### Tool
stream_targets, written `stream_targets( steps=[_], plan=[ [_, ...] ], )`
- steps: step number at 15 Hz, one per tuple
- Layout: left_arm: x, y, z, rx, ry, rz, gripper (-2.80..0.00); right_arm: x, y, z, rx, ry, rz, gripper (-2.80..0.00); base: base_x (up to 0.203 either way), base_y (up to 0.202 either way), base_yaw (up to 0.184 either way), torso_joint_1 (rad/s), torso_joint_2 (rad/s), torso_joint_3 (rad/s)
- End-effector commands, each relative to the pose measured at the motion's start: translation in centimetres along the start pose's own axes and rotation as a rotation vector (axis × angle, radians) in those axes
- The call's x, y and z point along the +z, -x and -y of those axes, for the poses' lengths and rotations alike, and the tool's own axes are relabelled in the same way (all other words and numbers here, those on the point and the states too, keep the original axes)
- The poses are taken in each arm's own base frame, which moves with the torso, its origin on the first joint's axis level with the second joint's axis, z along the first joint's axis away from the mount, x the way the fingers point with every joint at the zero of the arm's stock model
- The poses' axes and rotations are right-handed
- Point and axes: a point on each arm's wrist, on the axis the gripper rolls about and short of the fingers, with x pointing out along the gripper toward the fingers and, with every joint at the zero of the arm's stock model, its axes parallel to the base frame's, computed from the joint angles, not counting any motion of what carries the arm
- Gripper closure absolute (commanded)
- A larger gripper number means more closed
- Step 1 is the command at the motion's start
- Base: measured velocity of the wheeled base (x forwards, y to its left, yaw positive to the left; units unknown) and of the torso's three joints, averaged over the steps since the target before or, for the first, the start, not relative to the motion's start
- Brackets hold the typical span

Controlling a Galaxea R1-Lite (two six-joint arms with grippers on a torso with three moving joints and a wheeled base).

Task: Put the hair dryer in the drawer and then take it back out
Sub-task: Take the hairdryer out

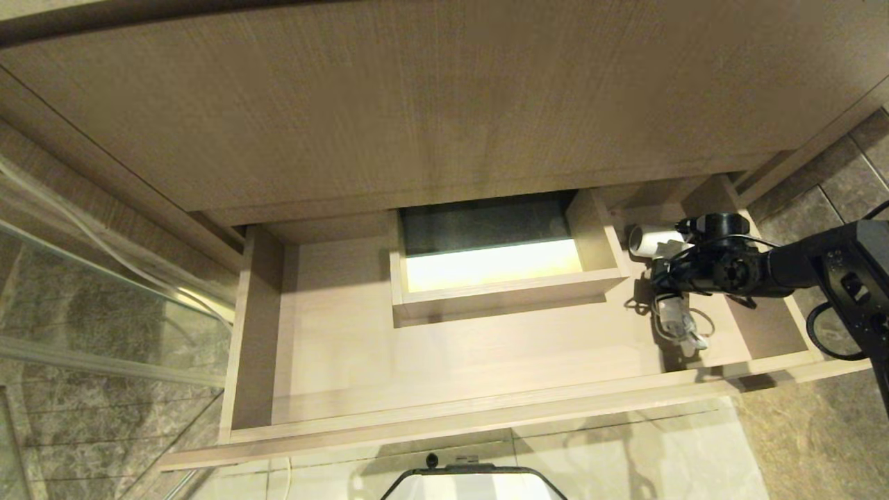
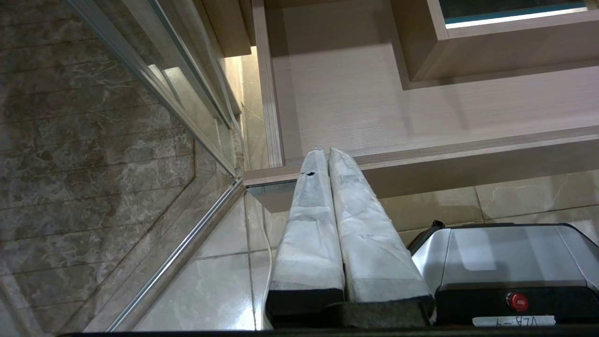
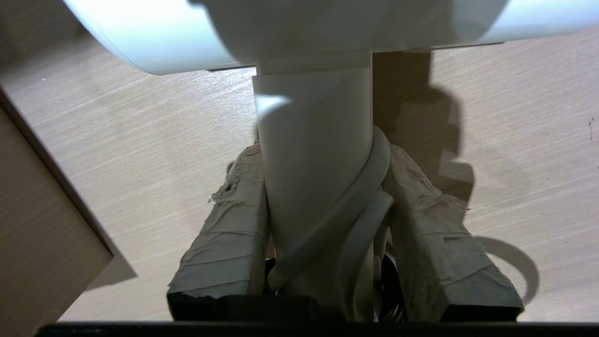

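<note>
The drawer (image 1: 486, 361) stands pulled out under the tall panel (image 1: 417, 104), with a boxed cut-out (image 1: 507, 288) in the middle of its floor. The dryer (image 1: 656, 242) sits at the drawer's right end, between that box and the right wall, its barrel toward the back.

The right gripper (image 3: 323, 187) reaches into this narrow bay, and its taped fingers (image 3: 234, 234) sit on either side of the white handle — narrowed onto it, with a loop of cord (image 3: 360, 206) caught between handle and one finger. I judge this a grip just being taken for the lift back out.

What could go wrong follows from that. The cord under the pad makes a rounded, uneven seat, so the smooth handle may twist or slip once the barrel's weight hangs off it. The rest of the cord and its plug (image 1: 684, 326) lie loose on the drawer floor toward the front; on the lift they may drag and catch the front rail. The bay is tight — a tilted barrel could knock the box or the side wall.

The left gripper (image 2: 327, 154) hangs parked below the drawer's left front corner, fingers pressed together, holding nothing.
</note>
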Motion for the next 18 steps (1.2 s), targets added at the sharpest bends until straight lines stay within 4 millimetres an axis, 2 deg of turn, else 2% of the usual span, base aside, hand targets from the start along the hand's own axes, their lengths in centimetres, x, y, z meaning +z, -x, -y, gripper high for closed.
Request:
stream_targets(
  steps=[1,10,15,18],
  plan=[
    [0.0,0.0,0.0,0.000,0.000,-0.001,0.00,1.0,0.9,0.1,-0.002,0.017,0.022,0.00,0.000,0.000,0.000,0.000,0.00,0.000],
    [0.0,0.0,0.0,0.000,0.000,0.001,0.00,3.5,4.9,0.1,-0.003,0.043,0.075,0.00,0.000,0.000,0.000,0.000,0.00,0.000],
    [0.0,0.0,0.0,0.000,0.000,0.001,0.00,4.4,7.1,-0.1,-0.001,0.062,0.101,0.00,0.000,0.000,0.000,0.000,0.00,0.000],
    [0.0,0.0,0.0,0.000,0.000,0.001,0.00,4.6,9.1,-0.3,0.001,0.064,0.097,0.00,0.000,0.000,0.000,0.000,0.00,0.000]
  ],
)
